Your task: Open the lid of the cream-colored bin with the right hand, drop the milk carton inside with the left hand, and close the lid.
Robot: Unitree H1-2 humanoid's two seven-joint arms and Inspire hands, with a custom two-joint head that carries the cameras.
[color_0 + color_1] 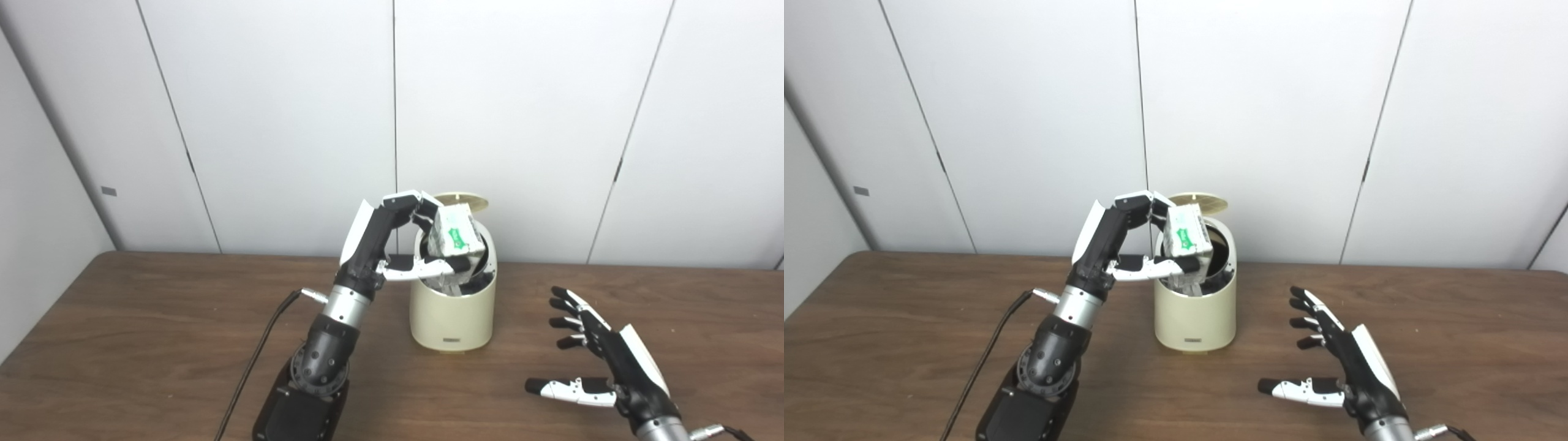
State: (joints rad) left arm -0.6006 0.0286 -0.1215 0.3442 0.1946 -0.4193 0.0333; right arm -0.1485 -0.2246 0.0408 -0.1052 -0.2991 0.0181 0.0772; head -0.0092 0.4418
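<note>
A cream-colored bin (452, 315) stands on the brown table (153, 343), its round lid (460, 201) tipped up at the back. My left hand (392, 245) is raised over the bin's left rim, shut on a white milk carton (453, 231) with green print. The carton is tilted, held just above the opening. Crumpled white material shows inside the bin (1188, 285). My right hand (597, 361) hovers open over the table to the right of the bin, fingers spread, holding nothing.
A black cable (257, 355) runs from the left wrist down across the table. White wall panels (520, 122) rise directly behind the bin. The table's far edge (245, 254) lies close behind the bin.
</note>
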